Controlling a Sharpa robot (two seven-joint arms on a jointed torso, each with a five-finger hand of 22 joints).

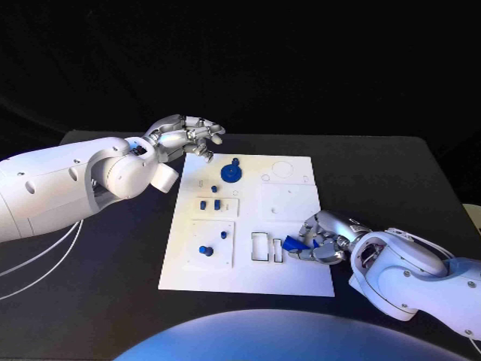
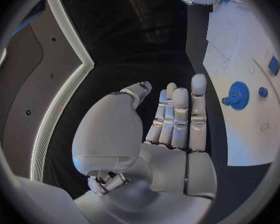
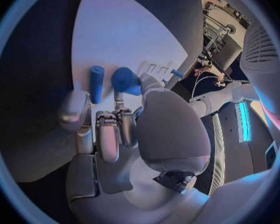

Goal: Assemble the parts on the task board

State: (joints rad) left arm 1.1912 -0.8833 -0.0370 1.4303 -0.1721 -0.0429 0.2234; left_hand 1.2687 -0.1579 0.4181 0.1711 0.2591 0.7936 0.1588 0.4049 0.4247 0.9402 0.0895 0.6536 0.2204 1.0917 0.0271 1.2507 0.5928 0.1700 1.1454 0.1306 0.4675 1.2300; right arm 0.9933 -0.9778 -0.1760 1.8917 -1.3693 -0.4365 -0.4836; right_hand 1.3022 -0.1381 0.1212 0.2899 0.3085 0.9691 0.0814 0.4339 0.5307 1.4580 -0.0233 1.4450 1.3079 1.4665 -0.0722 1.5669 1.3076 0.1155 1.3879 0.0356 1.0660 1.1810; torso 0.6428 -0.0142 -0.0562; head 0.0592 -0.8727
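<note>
The white task board [image 1: 287,197] lies mid-table. A blue gear [image 1: 231,172] [image 2: 238,95] stands near its far edge, with small blue pegs [image 1: 204,204] below it and a blue knob [image 1: 206,250] nearer me. My right hand [image 1: 323,241] [image 3: 118,127] hovers at the board's right edge by the rectangular slots [image 1: 260,247]. It pinches a blue part [image 1: 296,244] [image 3: 125,79] between thumb and a finger. A blue peg-like piece [image 3: 96,83] lies beside its fingers; I cannot tell if it is touched. My left hand [image 1: 186,135] [image 2: 174,117] hovers over the board's far left corner, fingers partly curled, holding nothing.
The black table [image 1: 392,173] extends around the board on all sides, with wide bare areas to the left and right. Two white cables [image 1: 40,263] hang from my left arm over the table's left side.
</note>
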